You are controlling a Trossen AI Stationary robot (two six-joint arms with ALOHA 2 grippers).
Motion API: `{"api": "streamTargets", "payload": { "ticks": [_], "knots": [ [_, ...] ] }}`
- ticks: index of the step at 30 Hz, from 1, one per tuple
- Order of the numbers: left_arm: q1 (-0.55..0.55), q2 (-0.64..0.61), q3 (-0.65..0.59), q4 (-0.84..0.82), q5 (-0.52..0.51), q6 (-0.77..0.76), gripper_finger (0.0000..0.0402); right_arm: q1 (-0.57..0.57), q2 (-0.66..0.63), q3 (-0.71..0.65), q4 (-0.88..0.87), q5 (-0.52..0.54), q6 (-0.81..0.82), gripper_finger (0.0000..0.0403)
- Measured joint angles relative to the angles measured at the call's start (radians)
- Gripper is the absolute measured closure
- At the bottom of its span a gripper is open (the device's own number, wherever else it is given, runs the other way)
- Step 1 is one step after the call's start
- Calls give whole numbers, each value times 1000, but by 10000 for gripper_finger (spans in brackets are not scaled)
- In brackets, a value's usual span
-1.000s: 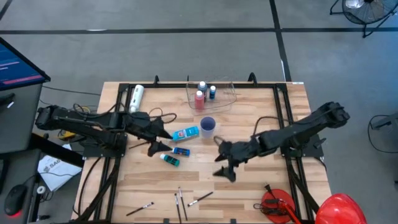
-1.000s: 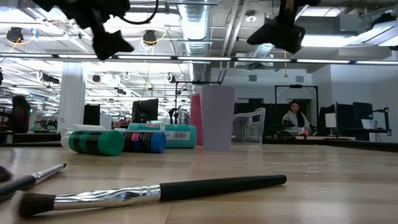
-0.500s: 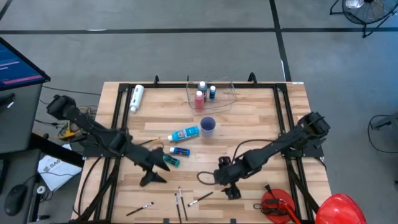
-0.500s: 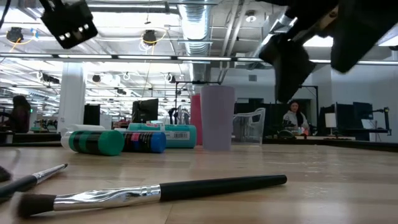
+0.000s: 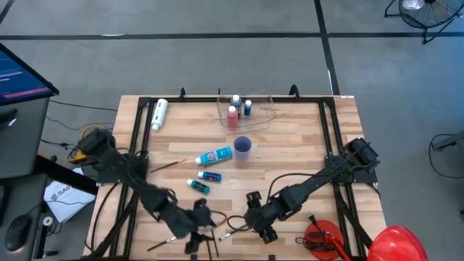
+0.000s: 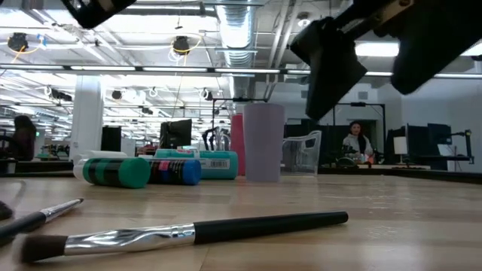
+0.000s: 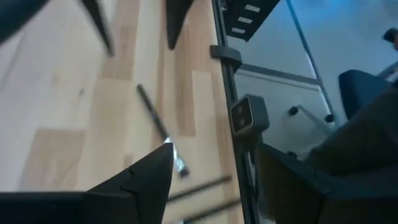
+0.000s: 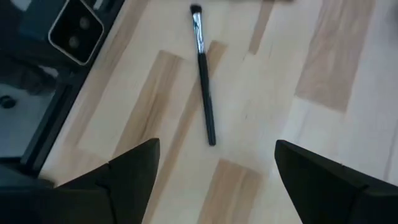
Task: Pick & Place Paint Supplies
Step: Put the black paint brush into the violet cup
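Both claws, left point(image 5: 196, 230) and right point(image 5: 257, 226), hover spread, seemingly above brushes point(image 5: 233, 231).

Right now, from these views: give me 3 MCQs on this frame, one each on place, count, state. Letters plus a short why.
1. Where does the purple cup stand?
A. inside the clear tub
B. on the table, in front of the clear tub
C. at the brushes

2. How many bottles stand in the tub?
A. one
B. three
C. five

3. How are the right gripper fingers?
A. open, over a brush
B. shut on the brush
C. shut on a bottle

Answers:
1 B: the high view shows the cup outside the tub.
2 B: one red and two blue bottles inside.
3 A: the right wrist view shows the brush on the wood between spread fingers.
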Motion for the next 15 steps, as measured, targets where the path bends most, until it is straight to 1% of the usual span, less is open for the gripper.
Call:
{"api": "streamTargets", "payload": {
  "ticks": [4,6,8,10,15],
  "knots": [
    [-26,126,77,-16,-11,23,190,11,0,0,21,14,2,93],
    [-45,169,112,-65,-59,41,192,12,0,0,34,15,3,93],
    [-49,213,141,-73,-96,46,195,18,0,0,43,20,6,93],
    [-50,238,144,-101,-117,52,197,19,1,0,55,25,17,92],
    [-47,308,155,-86,-139,74,198,29,21,0,70,25,37,92]
  ]
}}
